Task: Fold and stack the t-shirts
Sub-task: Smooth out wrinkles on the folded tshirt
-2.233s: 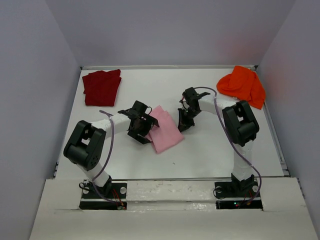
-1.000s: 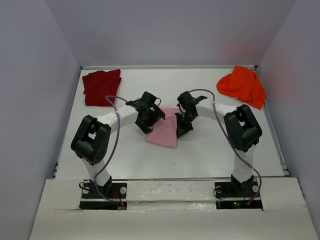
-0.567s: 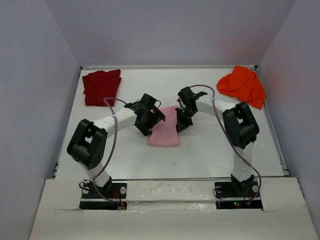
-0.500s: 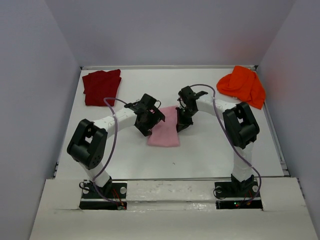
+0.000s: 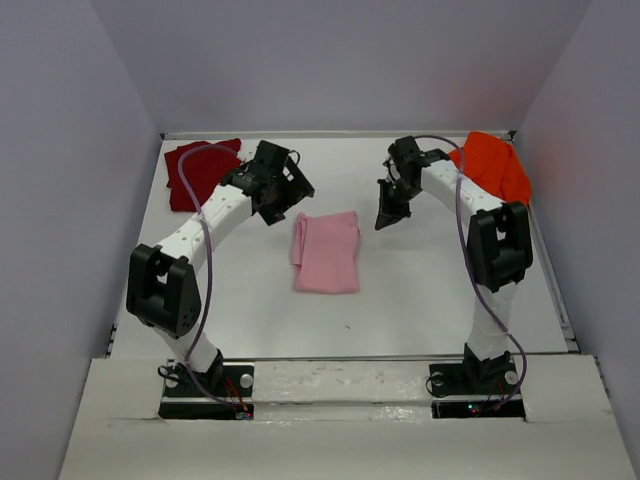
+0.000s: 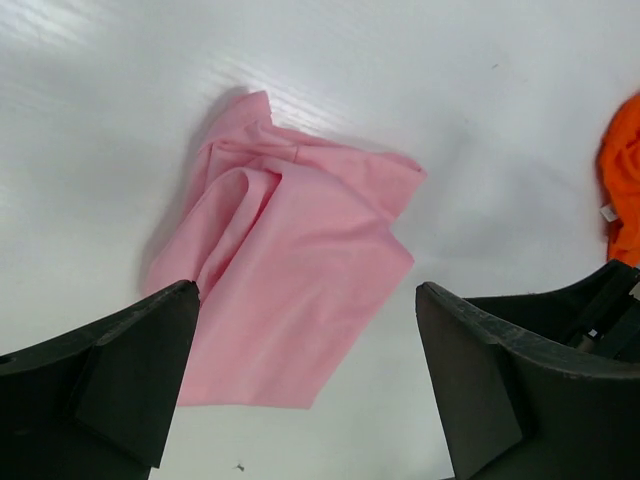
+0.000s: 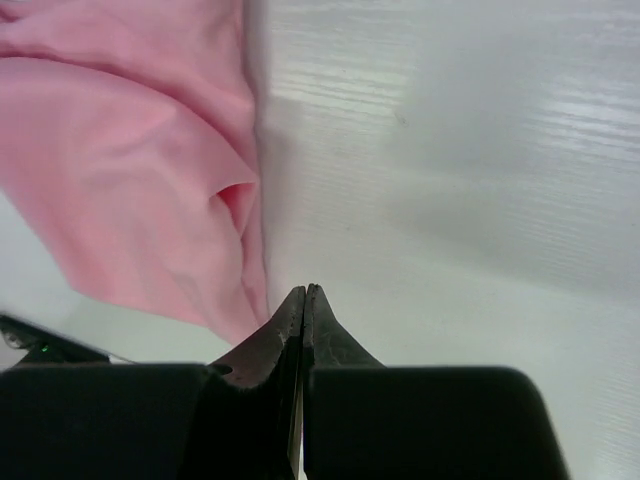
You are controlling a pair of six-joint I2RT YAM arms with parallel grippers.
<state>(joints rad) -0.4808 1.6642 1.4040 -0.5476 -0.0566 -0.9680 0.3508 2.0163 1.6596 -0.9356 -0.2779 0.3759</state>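
Note:
A light pink t-shirt (image 5: 327, 252) lies folded in a narrow rectangle in the middle of the white table (image 5: 420, 290); it also shows as the pink t-shirt (image 6: 300, 240) in the left wrist view and as the pink cloth (image 7: 140, 180) in the right wrist view. My left gripper (image 5: 290, 203) hovers open above and left of it, its jaws (image 6: 307, 292) wide with nothing between them. To the shirt's upper right, my right gripper (image 5: 381, 222) is shut and empty (image 7: 303, 290). The dark red t-shirt (image 5: 196, 172) lies folded at the far left. The orange t-shirt (image 5: 495, 165) sits crumpled at the far right.
Grey walls enclose the table on three sides. The left arm's forearm reaches over the edge of the dark red shirt. The right arm's elbow is close to the orange shirt (image 6: 625, 180). Both arm bases stand at the near edge.
Both grippers have drawn back from the pink shirt toward the far side and lifted. The pink shirt now lies free and folded about as wide as before; the left gripper stayed open, the right shut.

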